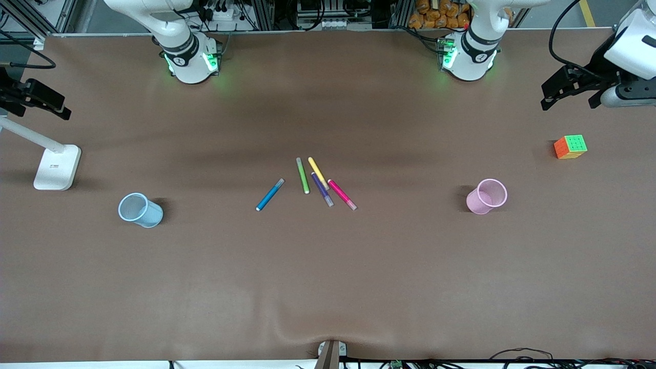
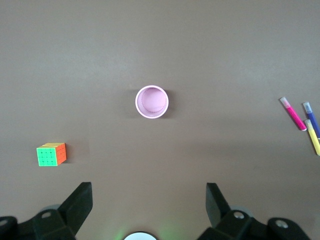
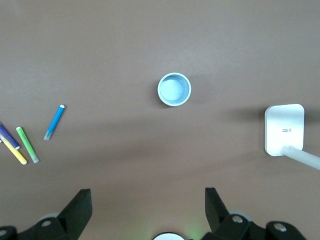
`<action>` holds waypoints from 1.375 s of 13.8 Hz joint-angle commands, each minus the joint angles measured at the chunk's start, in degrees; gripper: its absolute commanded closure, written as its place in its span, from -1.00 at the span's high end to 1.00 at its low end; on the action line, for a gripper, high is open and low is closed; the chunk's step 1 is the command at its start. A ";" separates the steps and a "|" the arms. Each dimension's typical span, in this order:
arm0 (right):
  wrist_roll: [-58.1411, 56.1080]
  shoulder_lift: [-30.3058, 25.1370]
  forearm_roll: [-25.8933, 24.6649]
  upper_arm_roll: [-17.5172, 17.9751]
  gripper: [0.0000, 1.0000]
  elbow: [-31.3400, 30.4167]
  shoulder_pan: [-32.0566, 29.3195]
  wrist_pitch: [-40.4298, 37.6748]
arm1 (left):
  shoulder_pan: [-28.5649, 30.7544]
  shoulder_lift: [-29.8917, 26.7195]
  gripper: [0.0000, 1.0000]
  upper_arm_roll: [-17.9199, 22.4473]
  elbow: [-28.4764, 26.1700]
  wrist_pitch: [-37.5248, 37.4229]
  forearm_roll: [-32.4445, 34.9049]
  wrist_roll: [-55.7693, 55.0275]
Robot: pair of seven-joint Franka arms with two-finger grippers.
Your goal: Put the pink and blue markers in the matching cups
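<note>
The pink marker (image 1: 342,194) and the blue marker (image 1: 270,195) lie flat mid-table. The pale pink cup (image 1: 487,196) stands toward the left arm's end of the table. The light blue cup (image 1: 139,209) stands toward the right arm's end. My left gripper (image 1: 570,97) hangs open and empty high over the left arm's end; its wrist view (image 2: 148,192) shows the pink cup (image 2: 152,101) and pink marker (image 2: 293,113). My right gripper (image 1: 41,105) hangs open and empty over the right arm's end; its wrist view (image 3: 147,195) shows the blue cup (image 3: 174,89) and blue marker (image 3: 54,121).
Green (image 1: 303,175), yellow (image 1: 318,172) and purple (image 1: 322,189) markers lie between the blue and pink ones. A colour cube (image 1: 570,146) sits under the left gripper. A white stand base (image 1: 57,166) sits at the right arm's end.
</note>
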 commanded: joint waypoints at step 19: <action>-0.13 -0.36 0.39 -0.31 1.00 -0.29 -0.28 0.39 | 0.06 3.67 1.00 -0.72 -0.12 -0.45 -0.44 -0.63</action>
